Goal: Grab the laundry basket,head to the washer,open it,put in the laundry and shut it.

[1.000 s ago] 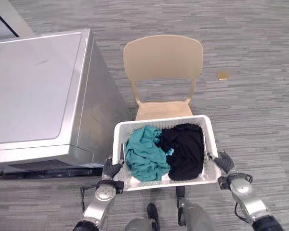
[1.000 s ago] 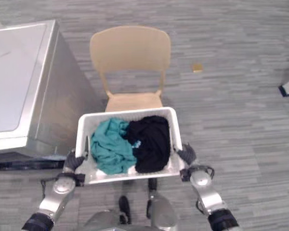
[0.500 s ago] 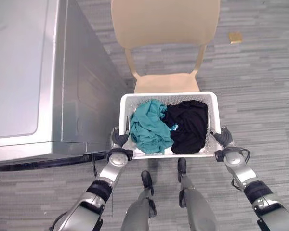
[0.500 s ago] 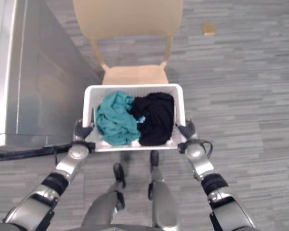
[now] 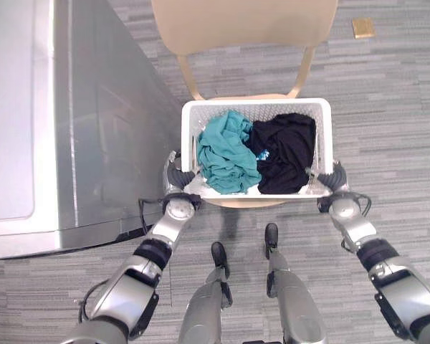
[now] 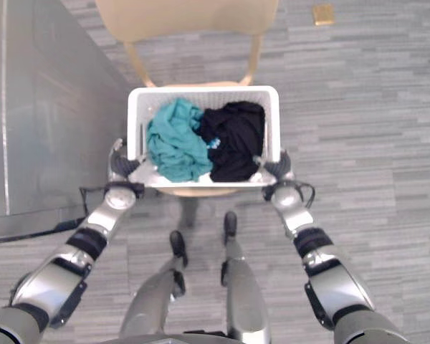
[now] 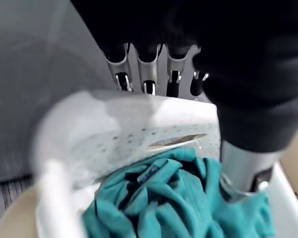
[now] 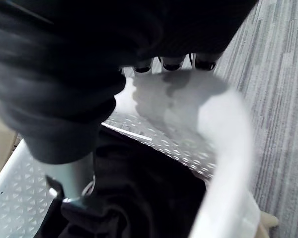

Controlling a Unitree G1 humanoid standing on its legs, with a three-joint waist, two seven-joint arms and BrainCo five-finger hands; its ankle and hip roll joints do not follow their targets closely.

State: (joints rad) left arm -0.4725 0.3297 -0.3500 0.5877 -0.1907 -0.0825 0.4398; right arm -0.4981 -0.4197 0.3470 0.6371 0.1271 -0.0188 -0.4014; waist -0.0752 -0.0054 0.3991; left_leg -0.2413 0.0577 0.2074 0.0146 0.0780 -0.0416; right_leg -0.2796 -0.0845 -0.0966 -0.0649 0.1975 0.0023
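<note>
A white laundry basket (image 5: 256, 104) holds a teal garment (image 5: 228, 152) on the left and a black garment (image 5: 287, 150) on the right. It sits over the seat of a tan chair (image 5: 244, 21), whose front edge shows under it. My left hand (image 5: 178, 175) is opening at the basket's left end, fingers (image 7: 139, 74) over the rim (image 7: 139, 114) and the thumb inside by the teal garment (image 7: 159, 198). My right hand (image 5: 335, 177) is opening at the right end the same way, fingers (image 8: 171, 63) over the rim (image 8: 223, 129) beside the black garment (image 8: 129, 198).
The silver washer (image 5: 29, 122) stands close on the left, its side facing the basket and chair. A small yellow object (image 5: 363, 27) lies on the grey carpet at the far right. Open floor lies to the right of the chair.
The basket, carried in both hands, has moved forward from in front of the chair to over its seat. The view has tilted down and closed in on the chair and washer.
</note>
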